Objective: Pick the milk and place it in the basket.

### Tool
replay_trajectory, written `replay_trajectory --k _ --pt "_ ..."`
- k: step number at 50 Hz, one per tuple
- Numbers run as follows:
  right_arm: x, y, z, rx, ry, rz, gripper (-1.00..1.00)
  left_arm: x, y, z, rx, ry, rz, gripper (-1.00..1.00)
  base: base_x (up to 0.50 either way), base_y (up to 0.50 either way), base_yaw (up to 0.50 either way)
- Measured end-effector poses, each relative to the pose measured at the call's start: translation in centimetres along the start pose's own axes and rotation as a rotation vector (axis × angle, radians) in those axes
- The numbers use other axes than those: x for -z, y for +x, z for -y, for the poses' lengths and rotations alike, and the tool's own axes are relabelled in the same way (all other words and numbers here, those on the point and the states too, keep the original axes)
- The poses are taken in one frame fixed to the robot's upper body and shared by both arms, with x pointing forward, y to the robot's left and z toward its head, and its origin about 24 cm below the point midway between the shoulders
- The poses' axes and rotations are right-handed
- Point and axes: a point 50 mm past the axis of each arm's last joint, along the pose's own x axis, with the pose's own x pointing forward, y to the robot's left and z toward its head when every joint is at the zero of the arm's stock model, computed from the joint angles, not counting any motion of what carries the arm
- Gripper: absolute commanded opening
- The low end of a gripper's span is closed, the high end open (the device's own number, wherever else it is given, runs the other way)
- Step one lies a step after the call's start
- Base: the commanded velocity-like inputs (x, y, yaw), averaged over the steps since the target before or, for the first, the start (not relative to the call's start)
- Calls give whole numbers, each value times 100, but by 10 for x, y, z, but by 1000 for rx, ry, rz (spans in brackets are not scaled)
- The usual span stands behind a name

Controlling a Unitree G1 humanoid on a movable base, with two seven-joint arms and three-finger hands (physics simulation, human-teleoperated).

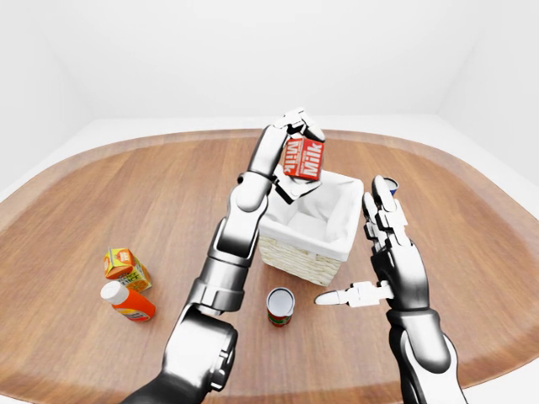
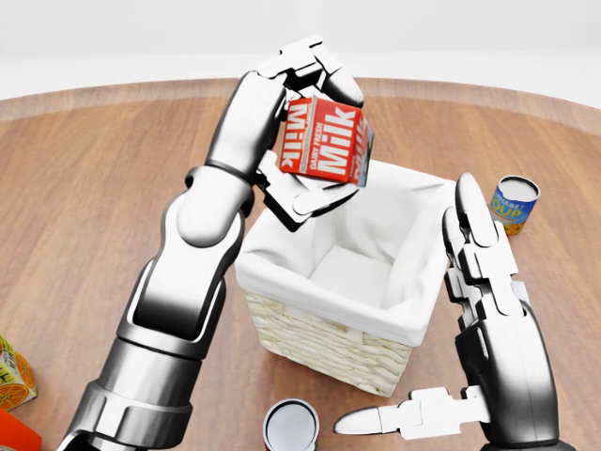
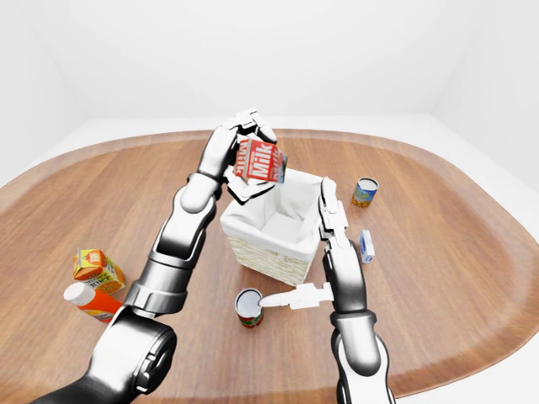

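Left hand fingers clamped round milk carton, carton tilted, held in air over basket rim at 11 o'clock of basket, head view. Basket white-lined, on wooden counter. Right hand at 3 o'clock of basket, fingers spread, holding nothing. Soup can at 2 o'clock; open can at 6 o'clock; juice carton and bottle far at 8 o'clock.
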Motion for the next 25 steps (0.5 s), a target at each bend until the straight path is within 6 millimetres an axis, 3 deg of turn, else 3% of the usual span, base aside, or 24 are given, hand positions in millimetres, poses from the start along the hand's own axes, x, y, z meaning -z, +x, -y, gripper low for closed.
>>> replay_trajectory --k 10,25 --pt "0 0 0 -1 0 0 100 7 1 2 1 -38 -30 -100 0 0 0" --pt "0 0 0 -1 0 1 100 38 1 12 32 -29 -171 -100 0 0 0"
